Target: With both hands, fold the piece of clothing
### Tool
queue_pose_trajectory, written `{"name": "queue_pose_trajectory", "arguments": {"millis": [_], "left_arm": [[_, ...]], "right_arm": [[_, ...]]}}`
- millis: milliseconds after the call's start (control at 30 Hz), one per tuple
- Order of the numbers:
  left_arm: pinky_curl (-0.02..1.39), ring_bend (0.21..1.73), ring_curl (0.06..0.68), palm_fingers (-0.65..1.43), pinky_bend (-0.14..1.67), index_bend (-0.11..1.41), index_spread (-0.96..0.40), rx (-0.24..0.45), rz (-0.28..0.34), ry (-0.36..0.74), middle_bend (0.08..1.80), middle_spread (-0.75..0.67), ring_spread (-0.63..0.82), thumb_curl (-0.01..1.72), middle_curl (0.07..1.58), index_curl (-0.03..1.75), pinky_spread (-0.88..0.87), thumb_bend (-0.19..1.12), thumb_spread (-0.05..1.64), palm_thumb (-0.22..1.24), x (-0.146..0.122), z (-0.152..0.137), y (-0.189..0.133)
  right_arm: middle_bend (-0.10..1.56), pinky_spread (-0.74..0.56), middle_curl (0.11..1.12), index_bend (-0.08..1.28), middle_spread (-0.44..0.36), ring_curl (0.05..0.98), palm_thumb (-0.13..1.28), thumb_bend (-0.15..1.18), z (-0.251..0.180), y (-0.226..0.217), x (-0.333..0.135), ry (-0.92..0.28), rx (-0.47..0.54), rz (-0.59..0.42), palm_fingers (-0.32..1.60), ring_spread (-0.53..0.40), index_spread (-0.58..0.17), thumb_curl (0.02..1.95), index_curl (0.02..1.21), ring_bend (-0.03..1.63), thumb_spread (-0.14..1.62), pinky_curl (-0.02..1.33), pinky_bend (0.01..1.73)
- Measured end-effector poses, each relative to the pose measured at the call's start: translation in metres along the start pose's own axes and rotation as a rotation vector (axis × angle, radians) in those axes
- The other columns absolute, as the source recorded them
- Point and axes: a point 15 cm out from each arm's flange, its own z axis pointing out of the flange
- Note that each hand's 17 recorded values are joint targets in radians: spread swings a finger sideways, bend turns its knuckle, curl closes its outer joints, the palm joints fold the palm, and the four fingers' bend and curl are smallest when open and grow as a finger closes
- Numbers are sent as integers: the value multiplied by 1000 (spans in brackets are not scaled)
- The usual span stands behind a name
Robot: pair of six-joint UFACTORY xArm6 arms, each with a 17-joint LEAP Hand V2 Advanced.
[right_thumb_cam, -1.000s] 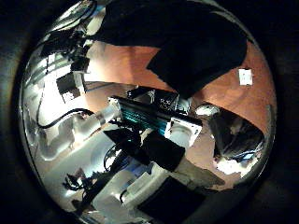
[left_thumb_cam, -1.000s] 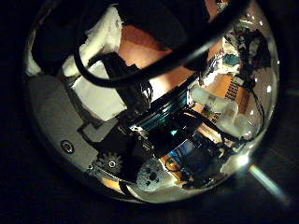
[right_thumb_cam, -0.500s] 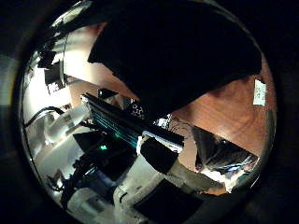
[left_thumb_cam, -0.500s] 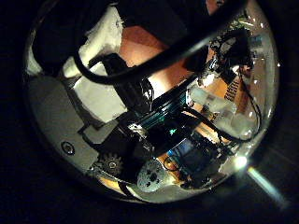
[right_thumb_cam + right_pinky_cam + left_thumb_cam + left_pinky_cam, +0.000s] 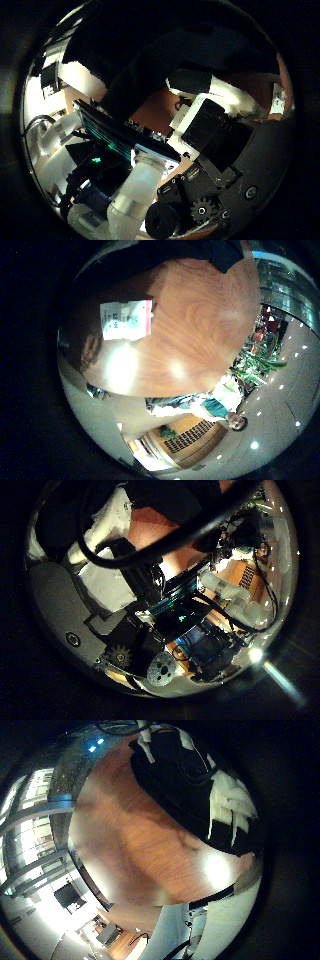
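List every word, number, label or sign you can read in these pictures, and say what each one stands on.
No text can be read in any of these views.
White label lying on the wooden table: it carries dark and reddish print, too blurred to read.
No other label, number or sign shows.
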Motion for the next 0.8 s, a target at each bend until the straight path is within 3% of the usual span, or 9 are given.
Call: {"name": "queue_pose_trajectory", "arguments": {"millis": [133, 233, 333, 500, 800], "left_arm": [[735, 1381, 538, 1097, 1092, 692, -677, -6, 6, 7, 1045, -493, -392, 433, 946, 1077, -610, -12, 1296, 521, 1, -2, 4], [738, 1380, 538, 1098, 1089, 686, -682, -6, 5, 8, 1043, -494, -392, 434, 947, 1084, -610, -11, 1294, 519, 1, -5, 8], [741, 1379, 538, 1095, 1084, 679, -683, -5, 6, 7, 1043, -494, -393, 432, 948, 1090, -611, -12, 1295, 514, 0, -6, 13], [746, 1374, 538, 1095, 1078, 665, -686, -5, -2, 14, 1043, -495, -393, 430, 950, 1098, -615, -11, 1297, 512, -3, -3, 28], [755, 1371, 537, 1099, 1068, 651, -691, -19, 18, 34, 1039, -496, -395, 428, 952, 1111, -621, -10, 1298, 512, -5, -1, 56]], "right_arm": [[803, -330, 674, 577, -319, 478, 862, 16, -11, -21, 5, 19, 96, 5, 1290, -294, -471, 428, 524, 1107, 972, 382, 1151], [934, -298, 737, 771, -292, 522, 892, 20, -28, -25, 16, 32, 160, 27, 1282, -273, -448, 439, 629, 1179, 1074, 433, 1231], [1022, -270, 783, 881, -268, 562, 907, 19, -38, -15, 27, 37, 174, 60, 1215, -258, -423, 443, 706, 1249, 1160, 479, 1304], [1123, -240, 830, 965, -243, 612, 928, 14, -41, 20, 31, -13, 106, 92, 1137, -241, -385, 452, 789, 1332, 1249, 538, 1367], [1188, -204, 863, 1004, -209, 655, 962, -3, -88, 40, 7, -202, 133, 96, 1078, -228, -344, 473, 871, 1382, 1300, 610, 1397]]}}
